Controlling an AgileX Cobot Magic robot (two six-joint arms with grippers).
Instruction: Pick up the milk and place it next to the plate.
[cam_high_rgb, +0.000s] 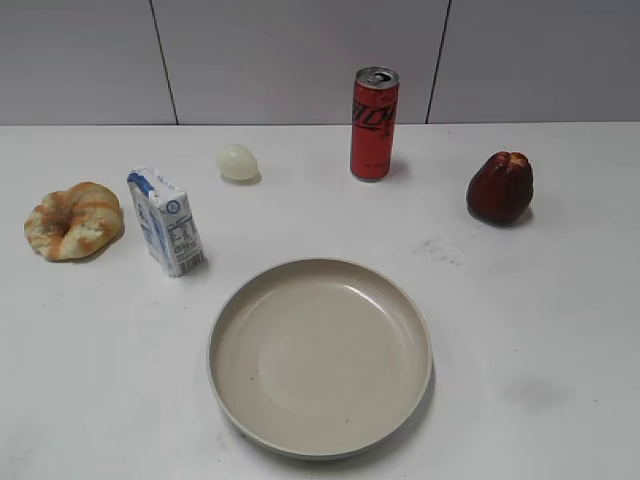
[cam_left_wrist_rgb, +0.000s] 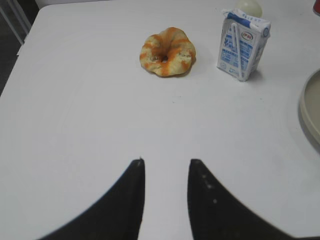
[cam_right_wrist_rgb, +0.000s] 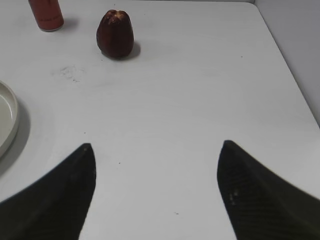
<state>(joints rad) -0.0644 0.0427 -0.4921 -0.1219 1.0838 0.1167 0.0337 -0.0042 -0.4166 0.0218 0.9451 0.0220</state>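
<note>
White milk (cam_high_rgb: 167, 221) stands upright on the bench (cam_high_rgb: 540, 330), left of the plate (cam_high_rgb: 320, 356), apart from it. Left jaws seem narrowly apart, right jaws wide apart; both hold nothing.

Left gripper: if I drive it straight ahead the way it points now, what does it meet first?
Probably the bread ring, just right of the left gripper line. The table before it looks free; the milk sits further right. Depth is uncertain.
</note>
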